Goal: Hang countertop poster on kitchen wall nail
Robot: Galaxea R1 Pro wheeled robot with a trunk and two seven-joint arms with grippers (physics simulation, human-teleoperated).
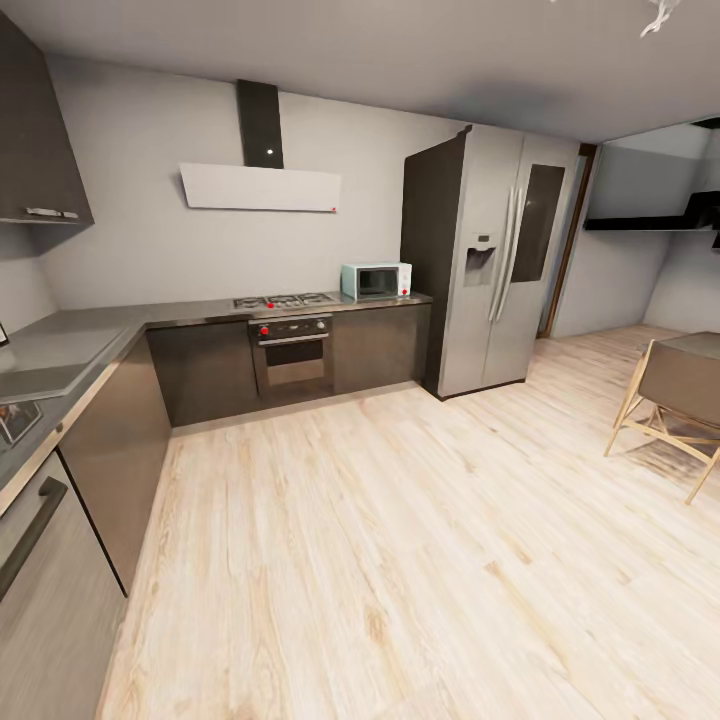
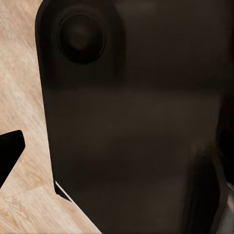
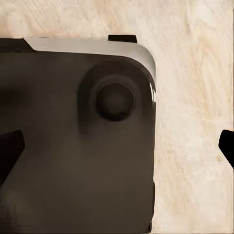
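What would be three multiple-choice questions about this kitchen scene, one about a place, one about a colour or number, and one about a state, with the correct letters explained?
1. Where does the microwave stand?
A. on the kitchen countertop, between the hob and the fridge
B. on the floor
C. on top of the fridge

2. What colour is the spot at the left of the oven's panel?
A. blue
B. red
C. green

3. In what state are the fridge doors?
A. both shut
B. one open
C. both open

Answers:
1 A: in the head view, it sits on the grey slab, right of the hob, beside the fridge.
2 B: the spot at the left of the oven's panel is red.
3 A: both door fronts lie flush, handles together.
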